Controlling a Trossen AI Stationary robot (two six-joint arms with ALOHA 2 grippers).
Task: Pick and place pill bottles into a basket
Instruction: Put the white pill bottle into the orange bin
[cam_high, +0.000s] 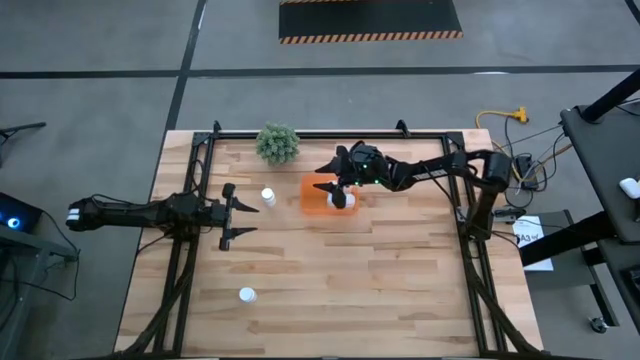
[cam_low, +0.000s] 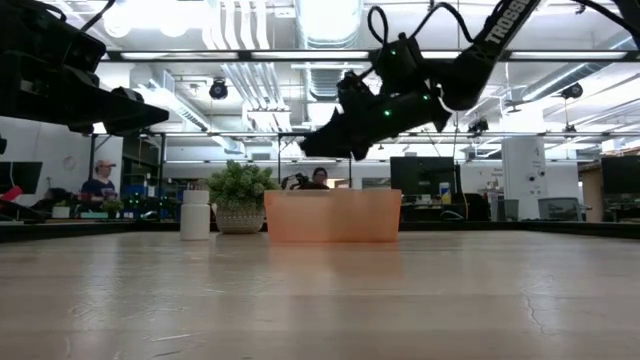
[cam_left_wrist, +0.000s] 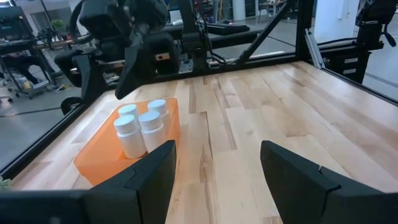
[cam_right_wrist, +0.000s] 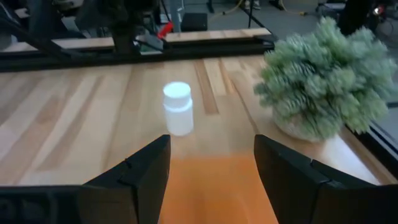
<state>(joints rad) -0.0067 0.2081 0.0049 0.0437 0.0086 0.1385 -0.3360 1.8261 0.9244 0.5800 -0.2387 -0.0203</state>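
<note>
Currently the right hand (cam_high: 330, 186) hangs spread and empty above the orange basket (cam_high: 312, 199) at upper centre of the high view. Four pill bottles (cam_left_wrist: 138, 127) stand in the basket's end nearer that arm. One bottle (cam_high: 268, 197) stands on the bench (cam_high: 400, 290) just left of the basket, below the green plant (cam_high: 278, 143). Another bottle (cam_high: 247, 295) sits lower left. Left hand (cam_high: 238, 211), fingers spread, empty, waits at left centre.

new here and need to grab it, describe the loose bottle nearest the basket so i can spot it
Find the orange basket mid-table with the green plant behind it. On the left arm's side of the basket stands one white pill bottle, upright on bare wood, unlike those inside the basket.
</note>
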